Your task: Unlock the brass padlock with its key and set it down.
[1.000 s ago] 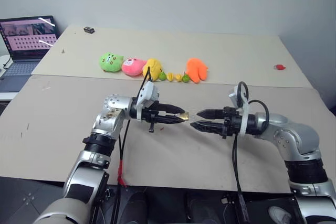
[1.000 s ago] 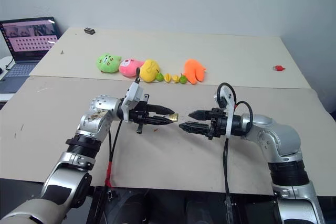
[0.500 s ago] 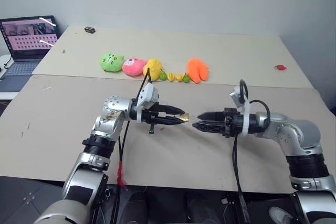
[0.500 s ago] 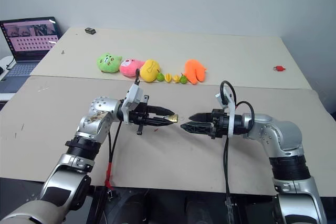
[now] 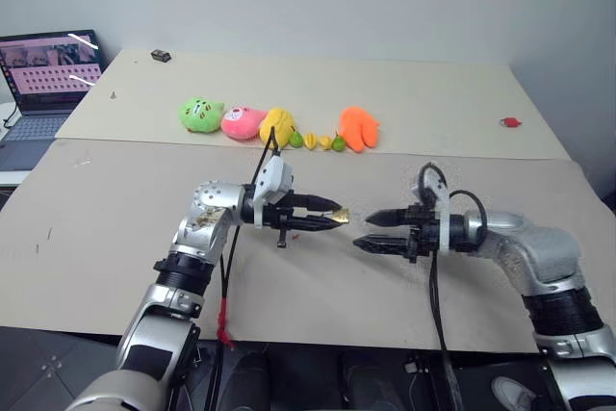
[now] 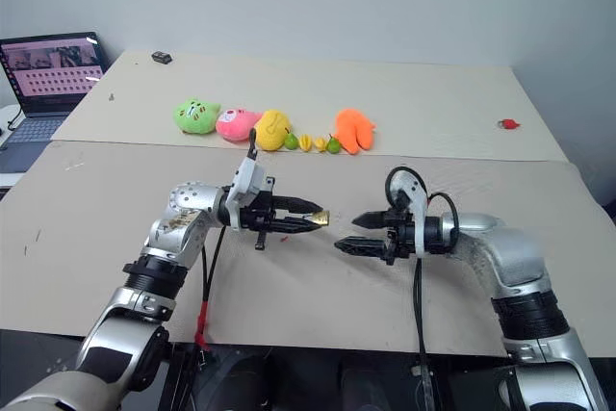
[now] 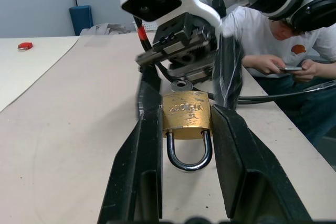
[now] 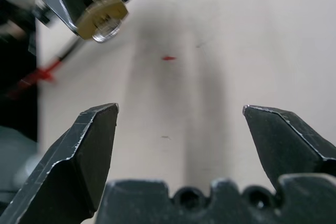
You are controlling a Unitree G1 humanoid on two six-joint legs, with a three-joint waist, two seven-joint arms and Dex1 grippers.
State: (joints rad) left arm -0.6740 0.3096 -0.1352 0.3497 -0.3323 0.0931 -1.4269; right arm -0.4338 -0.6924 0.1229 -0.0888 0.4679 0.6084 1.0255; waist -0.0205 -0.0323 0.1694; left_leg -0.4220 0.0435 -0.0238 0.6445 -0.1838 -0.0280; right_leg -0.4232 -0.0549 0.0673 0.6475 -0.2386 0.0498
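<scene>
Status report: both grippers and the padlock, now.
Left gripper shut on brass padlock, shackle closed, held above the table. Right gripper open, empty, facing the lock, apart from it. Nothing between them.

Left of frame centre, the left pincer (image 5: 332, 216) points level toward the right, its fingers clamped at the tips. Facing it from the right, the right pincer (image 5: 368, 229) is spread wide, tips nearly meeting the left's.

Brass padlock (image 7: 186, 115) between left pincer (image 7: 185, 129) fingers (image 7: 145, 145); shackle toward wrist
</scene>
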